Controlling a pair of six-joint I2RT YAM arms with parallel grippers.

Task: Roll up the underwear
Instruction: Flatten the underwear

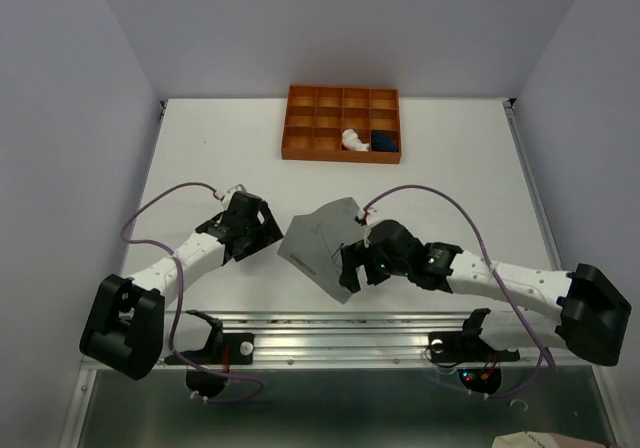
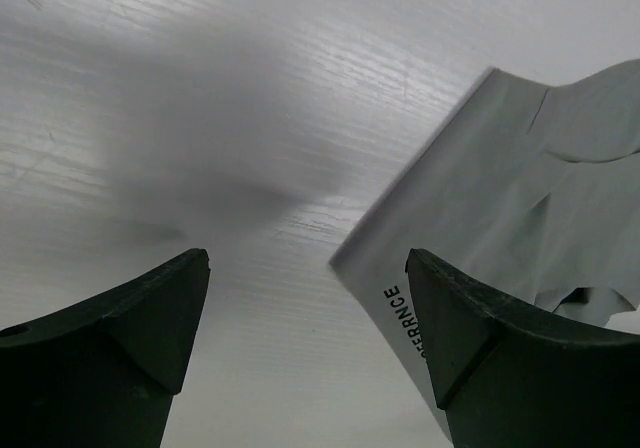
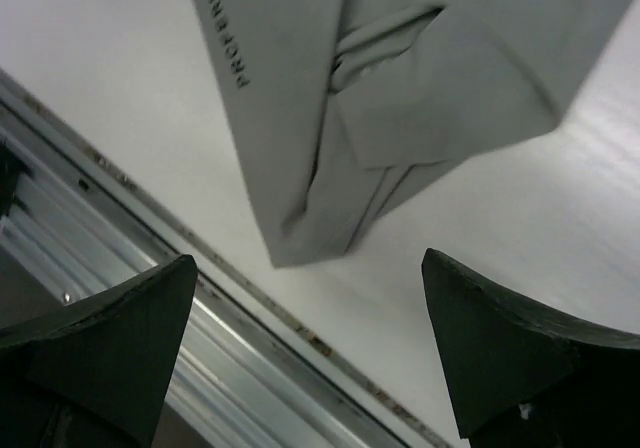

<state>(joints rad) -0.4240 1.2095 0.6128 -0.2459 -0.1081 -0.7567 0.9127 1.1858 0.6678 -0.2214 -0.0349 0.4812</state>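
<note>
The grey underwear (image 1: pixel 320 245) lies folded flat on the white table between my two arms, with black lettering along its waistband (image 2: pixel 398 320). My left gripper (image 1: pixel 270 234) is open just left of it, and the band's corner sits beside its right finger (image 2: pixel 470 328). My right gripper (image 1: pixel 351 273) is open over the garment's near corner (image 3: pixel 300 238), holding nothing. In the wrist view the folded cloth (image 3: pixel 400 88) lies beyond the fingers. A pale rolled underwear (image 1: pixel 353 140) and a navy one (image 1: pixel 385 141) sit in neighbouring cells of the orange tray (image 1: pixel 342 96).
The orange compartment tray stands at the back centre of the table. A metal rail (image 3: pixel 150 298) runs along the near table edge, close under my right gripper. Purple cables (image 1: pixel 430 193) loop above both arms.
</note>
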